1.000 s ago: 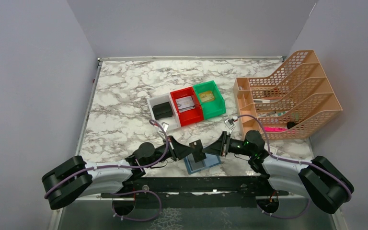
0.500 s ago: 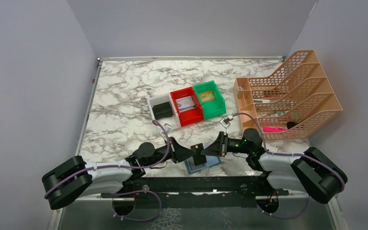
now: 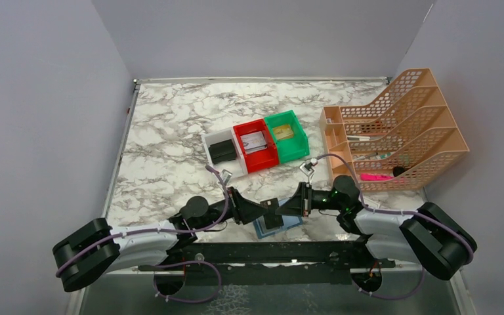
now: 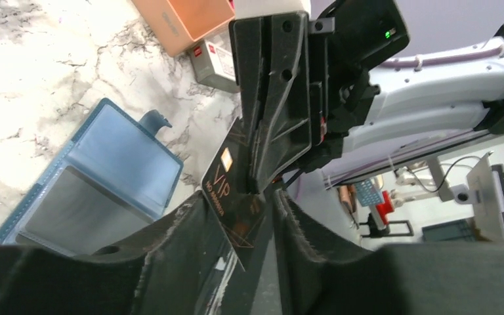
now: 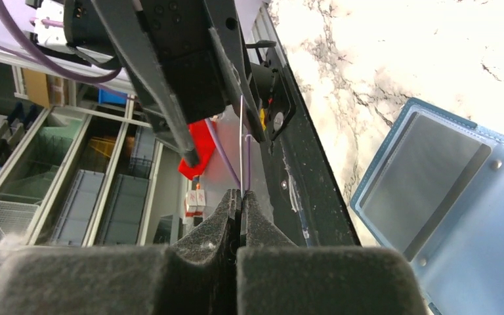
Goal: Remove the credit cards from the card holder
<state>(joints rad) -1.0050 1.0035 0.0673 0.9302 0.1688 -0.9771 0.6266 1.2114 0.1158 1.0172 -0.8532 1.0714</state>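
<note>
**Right gripper point(image 5: 241, 194) closed since a second ago; left gripper point(image 4: 238, 197) let go: card handover in mid-air**

**Change.** The right fingers, parted a second ago, now press flat together on the edge of the black card point(image 4: 223, 189). The left fingers, clamped then, now stand apart with the card loose between them and grip nothing. The right arm has also drawn in slightly toward the centre. The two grippers meet nose to nose above the near edge of the table point(image 3: 170, 131).

**Meaning (judgement).** The card is passing from left to right. At least one card is out of the holder. The left arm looks free to go back for another, and the right to carry this one off, probably to one of the bins.

**Item: card holder point(image 3: 290, 222).**
- Location: flat on the table at its near edge, directly below the meeting grippers and partly hidden by them from above.
- Condition: folded open, inside facing up.
- Finish: teal-blue border with lighter blue panels inside.
- One side has a grey see-through window pocket that looks empty.
- A snap tab point(image 4: 154, 121) sticks out from one edge.
- The facing panel carries small studs.
- Contents of the inner slots: cannot tell whether any card remains.

**Beyond, mid-table.** A white bin point(image 3: 210, 140), a red bin point(image 3: 239, 135) and a green bin point(image 3: 302, 136) stand in a row, each holding something small.

**Far right.** A peach desk organiser point(image 3: 426, 131) stands well apart from the holder.
</note>
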